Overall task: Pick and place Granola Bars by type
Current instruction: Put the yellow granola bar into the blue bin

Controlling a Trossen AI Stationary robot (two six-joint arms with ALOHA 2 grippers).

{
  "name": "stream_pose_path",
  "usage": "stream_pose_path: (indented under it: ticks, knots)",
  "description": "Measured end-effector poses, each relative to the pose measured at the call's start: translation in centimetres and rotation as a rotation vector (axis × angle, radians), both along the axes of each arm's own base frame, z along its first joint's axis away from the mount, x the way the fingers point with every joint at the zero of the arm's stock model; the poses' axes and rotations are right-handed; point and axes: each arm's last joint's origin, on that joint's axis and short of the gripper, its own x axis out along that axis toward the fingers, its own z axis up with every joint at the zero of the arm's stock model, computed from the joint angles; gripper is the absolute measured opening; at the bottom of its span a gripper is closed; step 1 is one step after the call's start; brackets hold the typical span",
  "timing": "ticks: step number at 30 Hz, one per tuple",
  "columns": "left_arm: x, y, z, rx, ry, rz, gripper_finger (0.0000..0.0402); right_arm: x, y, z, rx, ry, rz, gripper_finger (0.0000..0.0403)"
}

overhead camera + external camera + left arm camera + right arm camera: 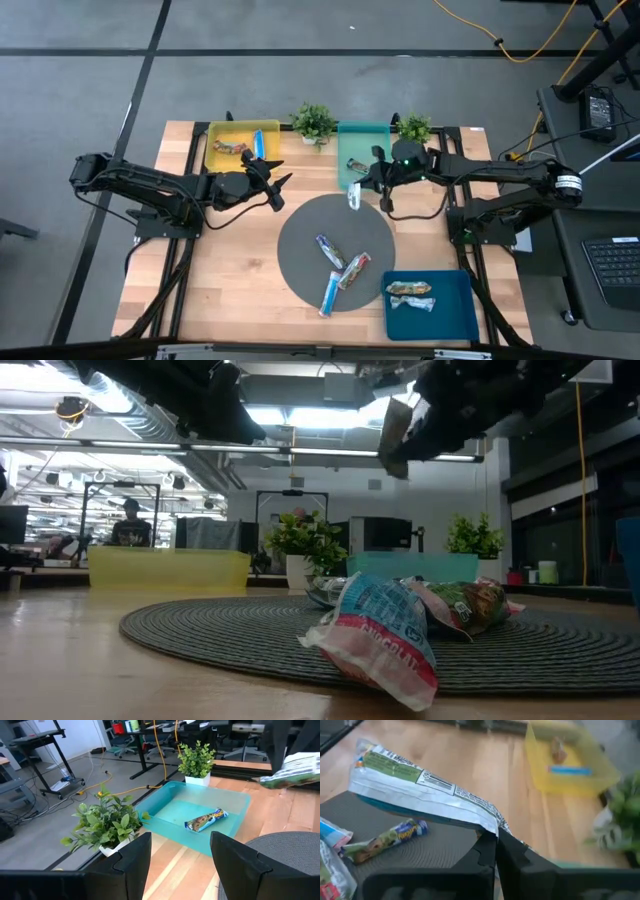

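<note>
Granola bars in shiny wrappers are spread over the table. Three lie on the round grey mat [300, 235]: one [330, 250], one [353, 270], one [330, 293]. Two are in the yellow bin [215, 135], one [205, 820] in the teal bin [375, 135], two in the blue bin [455, 315]. My right gripper [366, 186] is shut on a white-and-green bar [355, 196] above the mat's far edge, just in front of the teal bin. My left gripper [281, 186] is open and touches nothing, between the yellow bin and the mat. My right gripper [496, 840] pinches the bar's crimped end seam [489, 820] between its two fingertips. The fingers come from the table's right side. The bar is lifted clear of the mat and sticks out beyond the fingertips, tilted [397, 435].
Two small potted plants [314, 122] [414, 127] stand at the far edge beside the teal bin. The three bins sit at far left, far centre and near right. Bare wood lies left of the mat. A person shows far behind the table in the low view.
</note>
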Motion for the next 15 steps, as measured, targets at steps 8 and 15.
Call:
stream_pose_path:
  ticks: [8, 15]
  knots:
    - [0.3, 0.0, -0.4, 0.001, 0.015, 0.002, 0.0196, -0.9, 0.3, -1.4, 0.107, 0.172, -0.037, 0.0005]
    - [0.7, 0.2, -1.1, 0.026, 0.06, 0.047, 0.0196, -1.4, 2.7, -2.3, 0.2, 0.324, -0.107, 0.0009]
